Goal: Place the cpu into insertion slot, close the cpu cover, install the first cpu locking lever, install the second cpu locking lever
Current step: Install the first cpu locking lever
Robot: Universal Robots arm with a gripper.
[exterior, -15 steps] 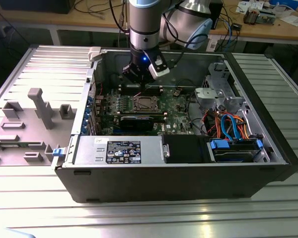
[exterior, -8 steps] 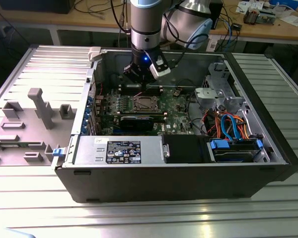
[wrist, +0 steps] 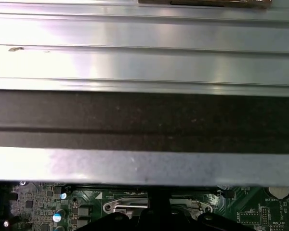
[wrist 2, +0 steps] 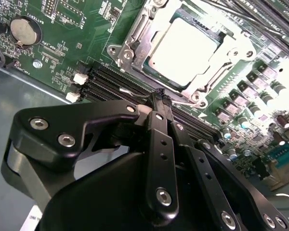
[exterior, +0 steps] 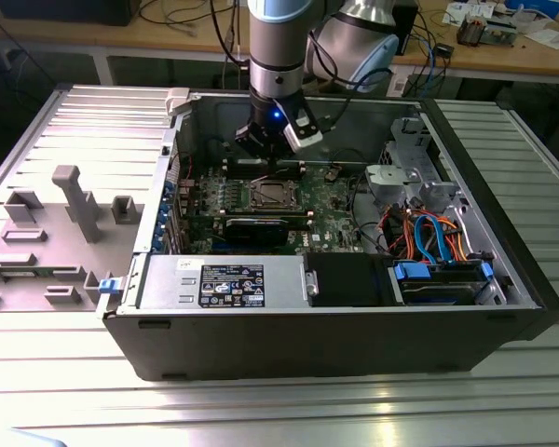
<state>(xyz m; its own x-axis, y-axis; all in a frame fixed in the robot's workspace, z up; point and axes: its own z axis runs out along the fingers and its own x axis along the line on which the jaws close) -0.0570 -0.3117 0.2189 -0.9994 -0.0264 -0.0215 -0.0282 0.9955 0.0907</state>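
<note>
The cpu (wrist 2: 183, 50) is already sitting in the insertion slot (wrist 2: 135, 36) under the closed cpu cover (wrist 2: 216, 72), at the green board's middle. The claw (wrist 2: 160, 98), fingers pinched together on nothing, is pressing at the socket's far edge, seemingly working a locking lever (wrist 2: 135, 92).

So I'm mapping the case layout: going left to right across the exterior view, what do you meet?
Grey plastic fixtures → cpu in its slot, gripper just behind → orange and blue cables → case wall.
</note>
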